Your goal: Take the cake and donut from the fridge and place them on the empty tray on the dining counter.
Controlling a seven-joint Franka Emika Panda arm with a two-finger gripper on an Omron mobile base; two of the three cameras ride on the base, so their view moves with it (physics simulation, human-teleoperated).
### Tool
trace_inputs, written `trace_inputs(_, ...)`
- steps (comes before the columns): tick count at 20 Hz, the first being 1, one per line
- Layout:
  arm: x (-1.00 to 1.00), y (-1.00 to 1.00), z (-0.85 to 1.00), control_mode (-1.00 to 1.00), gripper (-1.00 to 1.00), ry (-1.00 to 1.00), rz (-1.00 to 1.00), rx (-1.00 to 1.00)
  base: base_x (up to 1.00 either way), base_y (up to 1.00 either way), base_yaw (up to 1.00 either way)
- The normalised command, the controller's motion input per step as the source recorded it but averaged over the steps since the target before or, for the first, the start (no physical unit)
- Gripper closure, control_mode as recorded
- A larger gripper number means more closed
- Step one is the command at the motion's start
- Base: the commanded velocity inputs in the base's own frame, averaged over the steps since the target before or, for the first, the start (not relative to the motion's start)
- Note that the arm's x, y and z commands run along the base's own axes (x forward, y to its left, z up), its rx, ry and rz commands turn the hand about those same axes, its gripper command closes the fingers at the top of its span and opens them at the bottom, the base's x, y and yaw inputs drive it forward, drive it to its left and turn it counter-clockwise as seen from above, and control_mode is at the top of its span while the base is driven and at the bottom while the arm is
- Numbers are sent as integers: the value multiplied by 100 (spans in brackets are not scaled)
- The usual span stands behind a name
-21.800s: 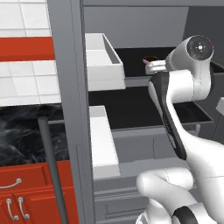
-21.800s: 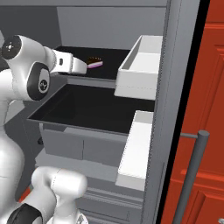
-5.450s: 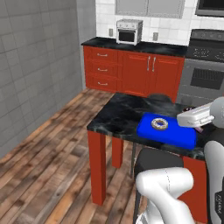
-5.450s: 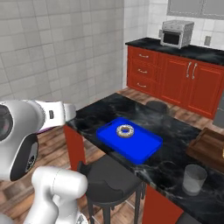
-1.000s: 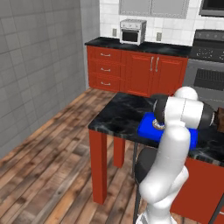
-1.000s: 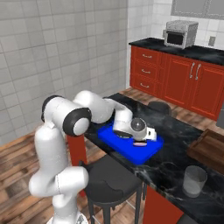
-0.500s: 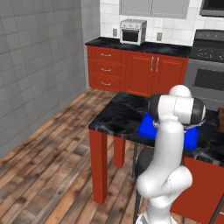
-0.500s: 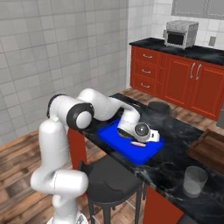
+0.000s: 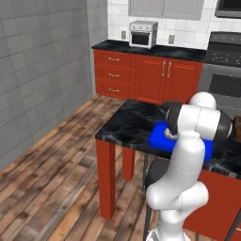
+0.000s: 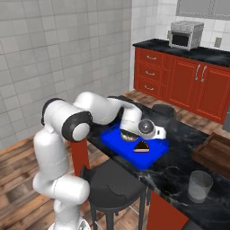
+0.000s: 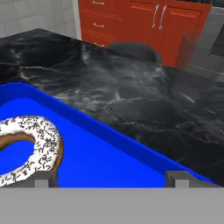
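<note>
The gripper (image 11: 111,177) was seen with its fingers spread wide and nothing between them, low over the tray (image 10: 155,158) on the dining counter (image 10: 179,179). The cake (image 10: 142,147), half a second before hidden under the hand, was left on the tray beside the donut (image 11: 26,148). Both items were judged delivered; only withdrawal of the arm remained.

Hand (image 11: 111,177) open, empty, angled low
</note>
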Motion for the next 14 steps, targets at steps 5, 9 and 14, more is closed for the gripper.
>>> trace_inputs(5,-59,-6,100,-100,-100,0,0,0,0,0,0)
trace_inputs(9,-82,-3,100,-100,-100,14,0,0,0,0,0)
trace_inputs(14,-65,0,100,-100,-100,22,0,0,0,0,0)
